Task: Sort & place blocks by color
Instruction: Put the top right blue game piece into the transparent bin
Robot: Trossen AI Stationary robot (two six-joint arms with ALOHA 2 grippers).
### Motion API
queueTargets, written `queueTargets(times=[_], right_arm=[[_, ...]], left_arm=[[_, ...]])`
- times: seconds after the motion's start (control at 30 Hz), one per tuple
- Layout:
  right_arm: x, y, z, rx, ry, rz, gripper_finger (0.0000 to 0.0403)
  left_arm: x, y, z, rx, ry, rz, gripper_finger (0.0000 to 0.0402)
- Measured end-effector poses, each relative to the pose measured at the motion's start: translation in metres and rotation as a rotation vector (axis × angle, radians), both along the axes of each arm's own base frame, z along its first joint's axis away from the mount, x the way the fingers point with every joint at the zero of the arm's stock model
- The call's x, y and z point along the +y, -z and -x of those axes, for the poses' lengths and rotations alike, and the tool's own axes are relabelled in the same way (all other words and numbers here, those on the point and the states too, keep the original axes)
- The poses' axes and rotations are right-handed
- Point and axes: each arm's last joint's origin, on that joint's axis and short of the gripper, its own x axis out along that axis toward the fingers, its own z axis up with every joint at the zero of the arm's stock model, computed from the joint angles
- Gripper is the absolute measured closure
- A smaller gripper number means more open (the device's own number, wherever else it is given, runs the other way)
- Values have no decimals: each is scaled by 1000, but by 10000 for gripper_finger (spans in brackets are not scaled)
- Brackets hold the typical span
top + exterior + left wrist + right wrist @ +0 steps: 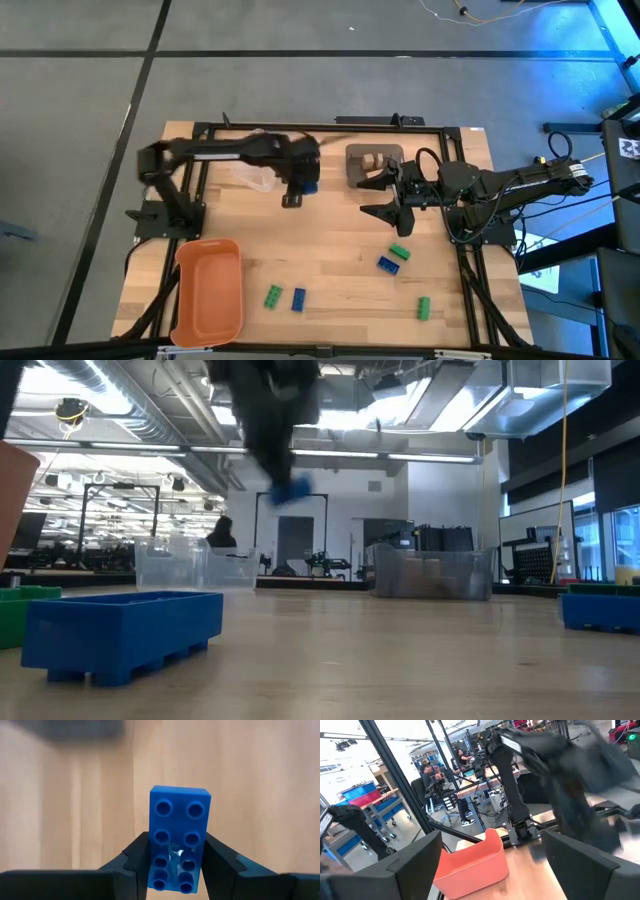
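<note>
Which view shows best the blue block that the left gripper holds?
The left wrist view: the blue block fills the middle, studs plain, pinched between the left gripper fingers. The high view shows only a blue sliver under the arm. The low view shows it blurred, aloft. The right wrist view does not show it.

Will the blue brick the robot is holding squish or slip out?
Probably neither. The blue brick looks like hard plastic with crisp edges, so it likely stays stiff. The left gripper clamps its flat sides, which should hold, though smooth plastic might slide a little.
</note>
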Motion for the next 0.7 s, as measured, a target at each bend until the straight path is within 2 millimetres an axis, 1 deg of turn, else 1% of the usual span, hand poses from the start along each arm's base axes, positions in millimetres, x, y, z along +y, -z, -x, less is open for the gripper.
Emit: queueTargets(times=[0.03,0.13,0.23,0.3,0.4,0.53,0.63,0.7], right_arm=[[0,0,0,0,2,4,59],[0,0,0,0,6,0,59],[0,0,0,0,7,3,59],[0,0,0,-5,7,3,59],[0,-1,0,-12,7,2,59],[0,-1,0,-10,7,3,59],[0,-1,0,-9,7,4,59],[0,-1,0,-8,7,5,59]], left_arm=[[-3,-15,7,-80,-24,17,277],[-16,-53,29,-315,-78,49,277],[-32,-79,58,-522,-130,70,277],[-44,-92,78,-644,-165,79,277],[-60,-100,103,-780,-204,98,277],[-75,-100,133,-912,-253,109,277],[-80,-95,147,-985,-299,116,277],[-80,-91,154,-998,-324,127,277]])
